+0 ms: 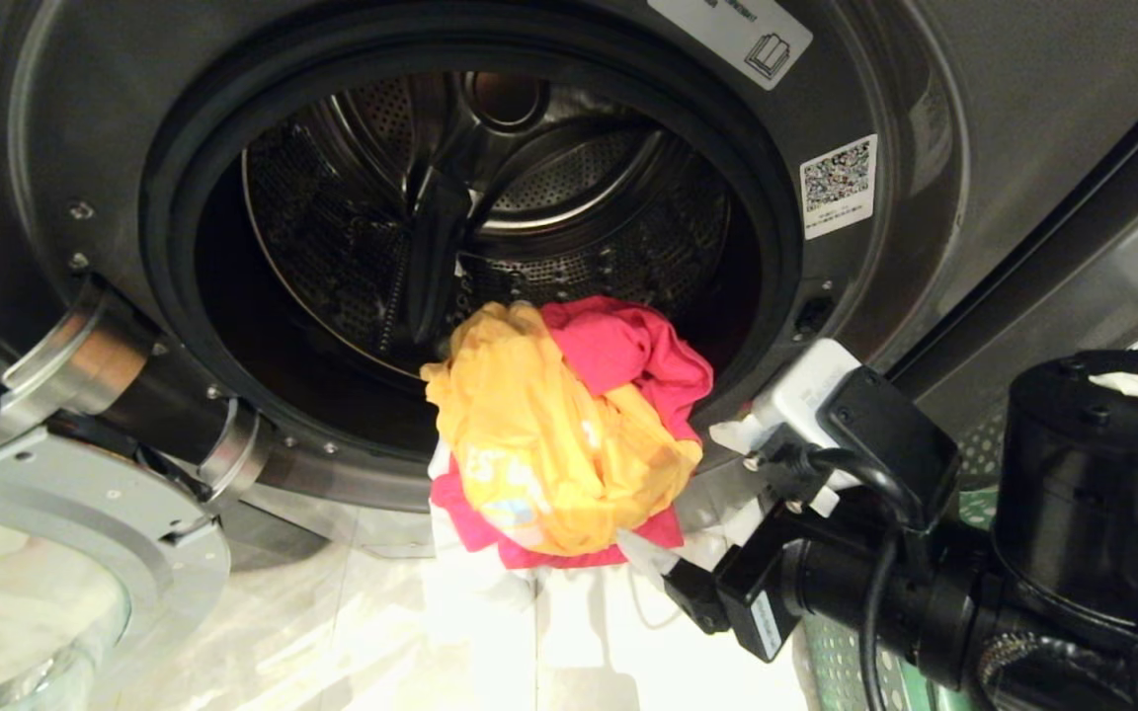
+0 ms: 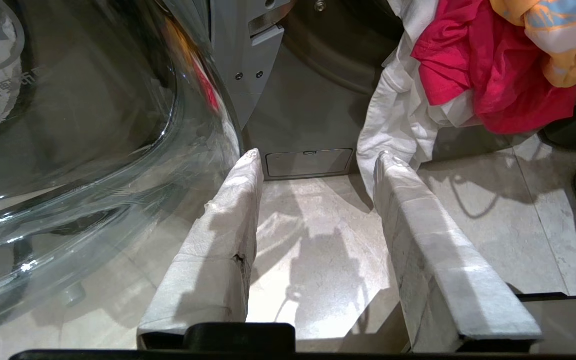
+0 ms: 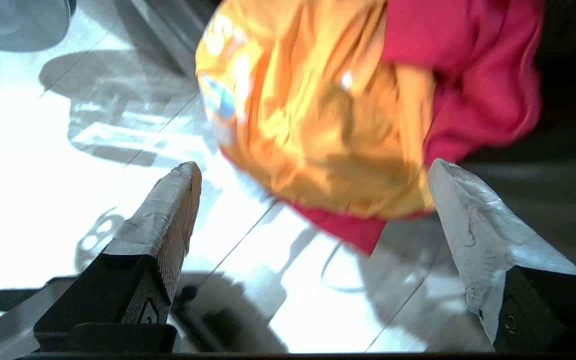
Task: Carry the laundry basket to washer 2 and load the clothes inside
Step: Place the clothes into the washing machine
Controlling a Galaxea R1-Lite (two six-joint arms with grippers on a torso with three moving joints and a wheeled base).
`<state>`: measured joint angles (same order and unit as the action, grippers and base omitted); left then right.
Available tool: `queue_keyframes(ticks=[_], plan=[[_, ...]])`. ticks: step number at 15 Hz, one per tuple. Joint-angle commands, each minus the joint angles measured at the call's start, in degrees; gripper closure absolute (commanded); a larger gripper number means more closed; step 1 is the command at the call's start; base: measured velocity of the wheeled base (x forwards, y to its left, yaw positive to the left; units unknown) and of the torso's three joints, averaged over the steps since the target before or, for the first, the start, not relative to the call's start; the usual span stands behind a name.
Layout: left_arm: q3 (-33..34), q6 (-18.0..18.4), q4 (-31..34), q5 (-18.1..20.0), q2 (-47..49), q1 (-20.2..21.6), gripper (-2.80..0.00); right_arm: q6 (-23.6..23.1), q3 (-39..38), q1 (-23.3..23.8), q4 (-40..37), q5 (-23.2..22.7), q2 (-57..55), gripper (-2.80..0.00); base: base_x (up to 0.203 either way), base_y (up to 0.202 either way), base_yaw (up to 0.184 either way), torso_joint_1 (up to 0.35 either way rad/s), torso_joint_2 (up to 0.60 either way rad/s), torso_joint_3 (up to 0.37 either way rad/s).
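Note:
A dark grey washer (image 1: 85, 148) fills the head view with its door swung open; its number label is out of view. The clothes lie bunched on the lower lip of the opening and droop outward. They are a yellow-orange garment (image 1: 549, 434) on top, a pinkish-red one (image 1: 628, 346), and a white one (image 2: 398, 115) hanging toward the floor. My right gripper (image 1: 688, 494) is open just right of and below the bundle, holding nothing; its wrist view shows the bundle (image 3: 318, 115) just past the fingertips. The laundry basket (image 1: 846, 662) stands behind the right arm.
The glass door (image 1: 26, 592) stands open on its hinge at the left, close beside my left gripper (image 2: 318, 154), which hangs open and empty low over the pale tiled floor (image 2: 318, 250). The steel drum (image 1: 549, 188) behind the clothes holds nothing visible.

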<state>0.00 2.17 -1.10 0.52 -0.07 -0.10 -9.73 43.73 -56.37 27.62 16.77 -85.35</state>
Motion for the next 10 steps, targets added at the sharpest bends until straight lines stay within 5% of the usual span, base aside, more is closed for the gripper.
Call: queue_keyframes(ticks=[1,9,10], plan=[[0.4,0.0,0.0,0.0,0.1,0.0,0.0,2.9,-1.0,0.1,-1.1,0.1,1.0,-2.8,0.0,0.0,0.0,0.0,0.0,0.0],[0.4,0.1,0.1,0.0,0.1,0.0,0.0,4.9,-6.0,0.1,-0.2,-0.2,-7.6,-2.8,0.0,0.0,0.0,0.0,0.0,0.0],[0.4,0.0,0.1,0.0,0.1,0.0,0.0,5.0,-6.3,0.1,-0.2,-0.2,-8.3,0.0,0.0,0.0,0.0,0.0,0.0,0.0]])
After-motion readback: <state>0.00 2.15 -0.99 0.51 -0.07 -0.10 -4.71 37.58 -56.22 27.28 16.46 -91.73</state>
